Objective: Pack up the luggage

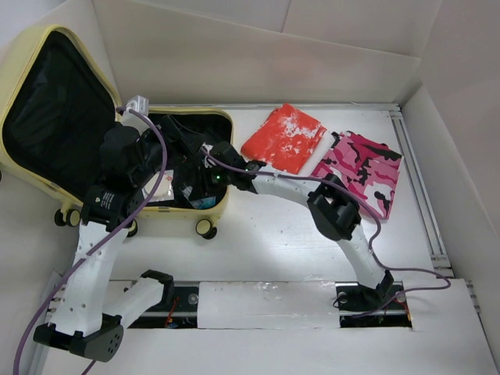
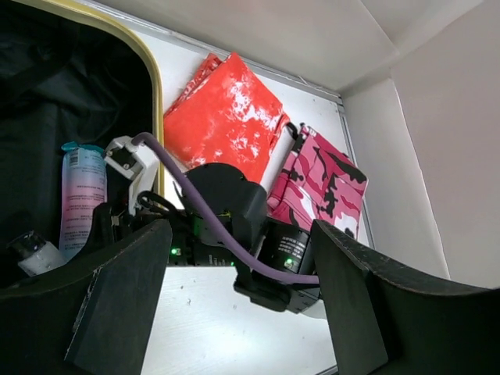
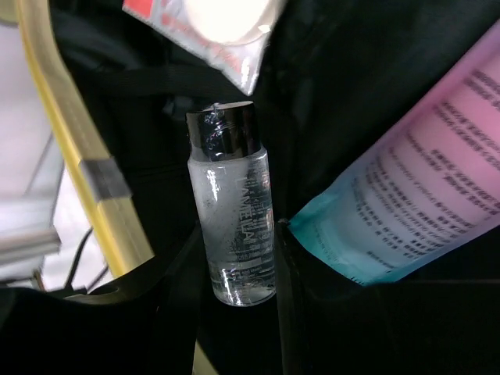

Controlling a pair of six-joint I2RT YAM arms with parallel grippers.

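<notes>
Over on the left side of the worktop point(image 1: 273, 226), the luggage point(image 1: 176, 214) lies wide open. Its yellow lid is tipped back and its black inside faces up, and my right arm reaches into the low half. My right gripper point(image 3: 238, 246) has a finger on each side of a small clear bottle point(image 3: 228, 180) with a black cap. The fingers sit very close to the bottle, but I cannot tell if they squeeze it or only stand beside it. Just beside the bottle lies a pink and blue tube point(image 3: 414, 180), and a see-through packet point(image 3: 226, 35) with something round and white in it sits just past the cap. My left gripper point(image 2: 242, 258) is spread wide with nothing in it, near the edge of the case and close to the right arm's wrist. I think the step now is to leave the bottle in the luggage. To do it well, I would first make sure the bottle rests on the black lining. Then I would spread the right fingers a bit more, slowly, so neither one drags it along. After that I would pull back in line with the bottle, not sideways, so I do not bump the tube. The arms are crowded, so I would move one at a time. A red and white pack point(image 1: 283, 138) and a pink camo pack point(image 1: 359, 170) lie outside on the worktop, right of the case, so I judge the packing is not done.
</notes>
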